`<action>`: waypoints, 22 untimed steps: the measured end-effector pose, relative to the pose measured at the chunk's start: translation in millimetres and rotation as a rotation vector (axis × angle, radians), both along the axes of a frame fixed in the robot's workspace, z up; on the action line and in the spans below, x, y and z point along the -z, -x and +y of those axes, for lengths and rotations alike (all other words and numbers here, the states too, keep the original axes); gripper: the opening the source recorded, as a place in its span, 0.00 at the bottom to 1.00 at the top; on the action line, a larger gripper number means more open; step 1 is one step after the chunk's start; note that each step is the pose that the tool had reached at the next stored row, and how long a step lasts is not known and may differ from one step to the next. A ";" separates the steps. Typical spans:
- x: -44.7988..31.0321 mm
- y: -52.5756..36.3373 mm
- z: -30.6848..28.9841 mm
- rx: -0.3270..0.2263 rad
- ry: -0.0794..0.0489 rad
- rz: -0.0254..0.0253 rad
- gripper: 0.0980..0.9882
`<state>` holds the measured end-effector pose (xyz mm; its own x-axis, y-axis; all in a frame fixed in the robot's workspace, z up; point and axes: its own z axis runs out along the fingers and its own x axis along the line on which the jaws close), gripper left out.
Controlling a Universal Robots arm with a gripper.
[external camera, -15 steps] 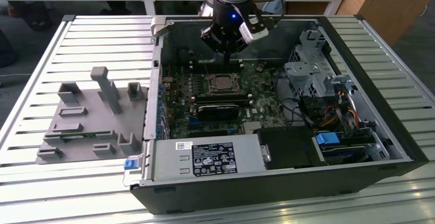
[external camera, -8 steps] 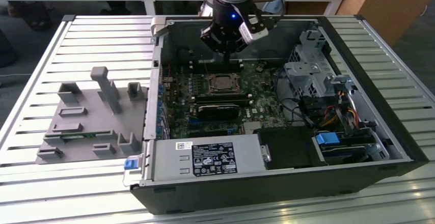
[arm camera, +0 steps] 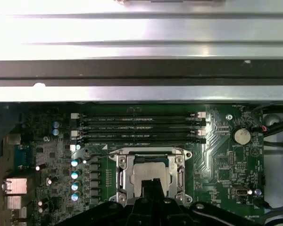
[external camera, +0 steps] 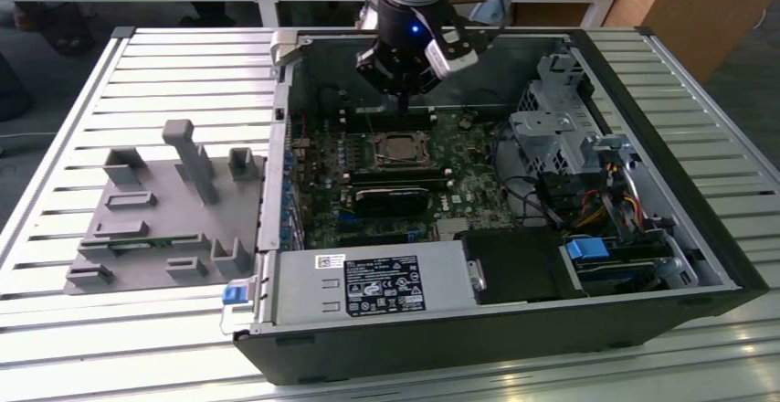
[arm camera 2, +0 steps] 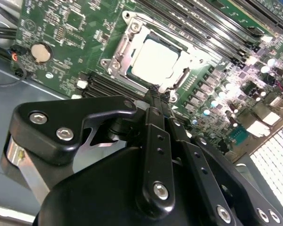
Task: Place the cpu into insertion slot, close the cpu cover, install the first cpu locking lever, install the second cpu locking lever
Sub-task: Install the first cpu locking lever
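One gripper (arm camera 2: 158, 90), black, with its fingers pressed together into a single narrow tip. Nothing is pinched there.

One cpu (arm camera 2: 155, 59), with a pale silver-grey face, lies flat in the slot (arm camera 2: 111, 63) near the middle of the green board (arm camera 2: 61, 28). In the second wrist view the gripper's tip sits at one edge of the cpu, just beside its pale face. Whether it touches or hovers cannot be told.

One cover (arm camera 2: 132, 37), a silvery frame, lies down flat around the cpu, whose face shows through the cover's window. How the locking levers stand is not legible.

In the first wrist view the gripper (arm camera: 151, 182) meets the cover (arm camera: 121, 172) on the side away from the memory slots, and the cpu (arm camera: 148, 172) lies between the tip and those slots.

Four long memory slots (arm camera: 139, 127) run side by side along one side of the cover.

One coin cell (arm camera: 241, 136) sits on the board, well apart from the cpu.

One open computer case (external camera: 682, 238) lies on a slatted metal table (external camera: 73, 347). In the exterior view the gripper (external camera: 408, 110) hangs inside it, between the case's far wall and the cpu (external camera: 396, 149).

One long black card (external camera: 390, 199) sits on the near side of the cpu.

One grey fixture tray (external camera: 146, 210) lies on the table beside the case, toward the exterior view's left.
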<state>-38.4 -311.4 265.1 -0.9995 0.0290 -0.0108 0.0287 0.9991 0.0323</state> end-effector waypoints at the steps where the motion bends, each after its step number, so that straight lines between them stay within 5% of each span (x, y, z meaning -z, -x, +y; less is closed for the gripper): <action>1: 0.0 2.4 0.0 0.000 0.000 0.0001 0.01; 5: 0.4 9.8 0.2 0.000 0.000 -0.0001 0.01; 9: 0.8 13.6 1.2 0.000 0.015 -0.0001 0.01; 22: 3.3 41.6 3.5 0.000 0.015 -0.0002 0.01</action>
